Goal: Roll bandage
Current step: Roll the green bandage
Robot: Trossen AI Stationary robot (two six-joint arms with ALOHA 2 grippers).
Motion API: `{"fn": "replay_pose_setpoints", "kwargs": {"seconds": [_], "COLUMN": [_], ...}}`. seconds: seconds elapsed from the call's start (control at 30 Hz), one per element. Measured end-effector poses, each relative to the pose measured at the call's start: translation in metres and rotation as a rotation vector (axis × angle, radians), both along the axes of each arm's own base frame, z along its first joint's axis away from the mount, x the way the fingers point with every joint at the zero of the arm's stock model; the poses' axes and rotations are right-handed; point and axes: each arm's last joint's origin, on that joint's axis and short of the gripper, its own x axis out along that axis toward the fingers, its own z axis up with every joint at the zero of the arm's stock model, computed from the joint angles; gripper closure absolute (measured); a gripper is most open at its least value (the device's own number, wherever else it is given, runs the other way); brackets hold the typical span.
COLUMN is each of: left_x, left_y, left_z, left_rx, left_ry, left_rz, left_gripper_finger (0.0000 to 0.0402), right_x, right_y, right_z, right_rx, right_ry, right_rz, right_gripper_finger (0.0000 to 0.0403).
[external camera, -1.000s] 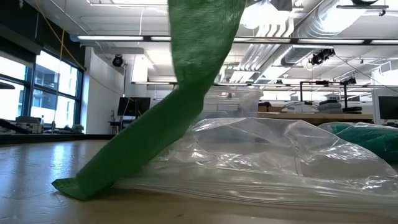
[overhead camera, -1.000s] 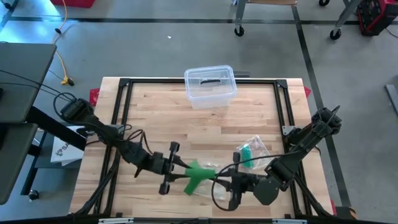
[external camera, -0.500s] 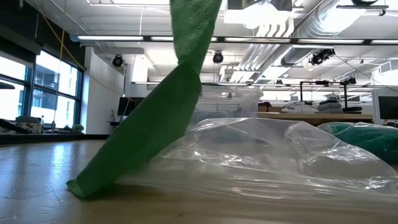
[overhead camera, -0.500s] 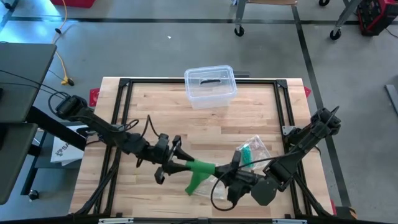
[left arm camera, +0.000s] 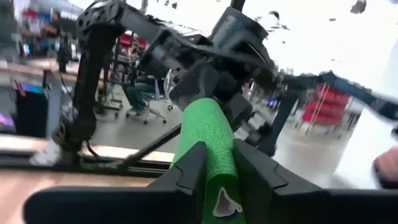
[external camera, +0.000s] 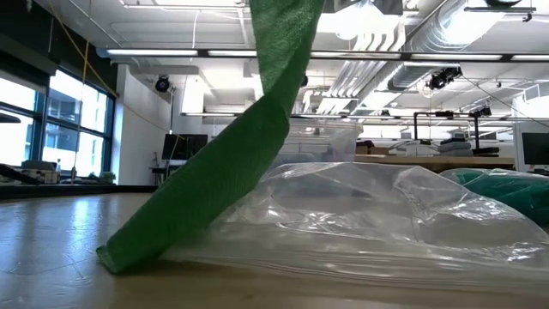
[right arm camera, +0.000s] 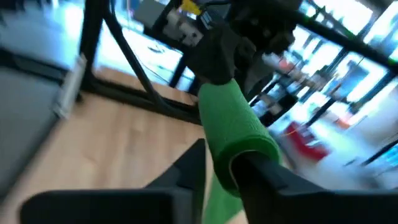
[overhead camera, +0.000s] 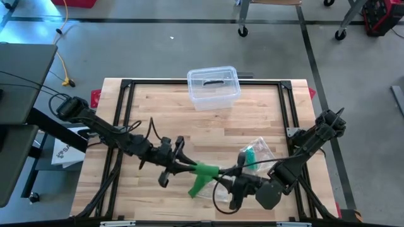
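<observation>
The green bandage hangs above the near middle of the worktop, stretched between both grippers. The left gripper has its fingers closed narrow on one end; the right gripper clamps the other. Rolling looks only partly done: a loose tail trails down to the wood beside a clear plastic bag. The far half, bar a lidded plastic container, offers open room; the near edge is close.

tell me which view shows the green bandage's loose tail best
The low view: the green bandage hangs down from above, its loose end resting on the table beside the plastic bag. The high view shows it small between the left gripper and right gripper. The left wrist view shows only the held part; the right one also shows a bit of the tail.
</observation>
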Motion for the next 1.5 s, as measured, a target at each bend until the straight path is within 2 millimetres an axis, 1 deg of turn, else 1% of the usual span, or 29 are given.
{"fn": "replay_pose_setpoints", "kwargs": {"seconds": [0.1, 0.2, 0.3, 0.37, 0.43, 0.5, 0.53, 0.6, 0.7, 0.8, 0.9, 0.97, 1.1, 1.17, 1.27, 1.37, 1.5], "left_x": [-0.001, -0.003, -0.008, -0.012, -0.016, -0.019, -0.02, -0.022, -0.023, -0.023, -0.02, -0.018, -0.018, -0.02, -0.02, -0.018, -0.014], "left_y": [-0.001, -0.006, -0.016, -0.023, -0.029, -0.031, -0.031, -0.028, -0.016, -0.003, 0.005, 0.008, 0.01, 0.011, 0.012, 0.015, 0.015], "left_z": [0.0, -0.001, -0.003, -0.004, -0.004, -0.002, -0.001, 0.003, 0.011, 0.016, 0.013, 0.011, 0.009, 0.01, 0.012, 0.011, 0.007], "left_rx": [0.141, 0.312, 0.527, 0.651, 0.679, 0.601, 0.541, 0.413, 0.183, 0.025, -0.088, -0.107, -0.075, -0.069, -0.074, -0.092, -0.113], "left_ry": [-0.039, -0.088, -0.141, -0.172, -0.173, -0.142, -0.122, -0.087, -0.035, 0.021, 0.089, 0.118, 0.139, 0.136, 0.127, 0.135, 0.153], "left_rz": [0.015, 0.017, 0.011, 0.015, 0.042, 0.094, 0.12, 0.132, 0.107, 0.024, -0.006, 0.005, 0.046, 0.051, 0.045, 0.025, 0.013], "left_gripper_finger": [0.0356, 0.0362, 0.0362, 0.0362, 0.0362, 0.0359, 0.0354, 0.0337, 0.0301, 0.0267, 0.0246, 0.0242, 0.0242, 0.0245, 0.0249, 0.0252, 0.0252], "right_x": [0.002, 0.007, 0.012, 0.014, 0.015, 0.015, 0.015, 0.015, 0.016, 0.013, 0.01, 0.009, 0.006, 0.003, 0.0, 0.002, 0.004], "right_y": [-0.002, -0.008, -0.012, -0.014, -0.015, -0.015, -0.015, -0.015, -0.015, -0.011, -0.006, -0.003, 0.008, 0.013, 0.02, 0.022, 0.021], "right_z": [0.0, 0.001, 0.001, 0.001, 0.0, 0.001, 0.001, 0.001, 0.0, -0.001, -0.004, -0.007, -0.017, -0.021, -0.026, -0.028, -0.025], "right_rx": [0.194, 0.399, 0.533, 0.546, 0.484, 0.393, 0.34, 0.215, 0.002, -0.233, -0.442, -0.519, -0.592, -0.62, -0.726, -0.811, -0.799], "right_ry": [-0.043, -0.071, -0.061, -0.051, -0.044, -0.032, -0.025, -0.009, 0.039, 0.087, 0.127, 0.146, 0.172, 0.18, 0.212, 0.239, 0.223], "right_rz": [-0.024, -0.027, 0.006, 0.02, 0.026, 0.04, 0.049, 0.067, 0.104, 0.148, 0.118, 0.063, -0.004, -0.029, -0.071, -0.114, -0.128], "right_gripper_finger": [0.0295, 0.0272, 0.0272, 0.029, 0.0325, 0.0371, 0.0385, 0.0387, 0.0379, 0.039, 0.0397, 0.0392, 0.0382, 0.0383, 0.0388, 0.039, 0.039]}}
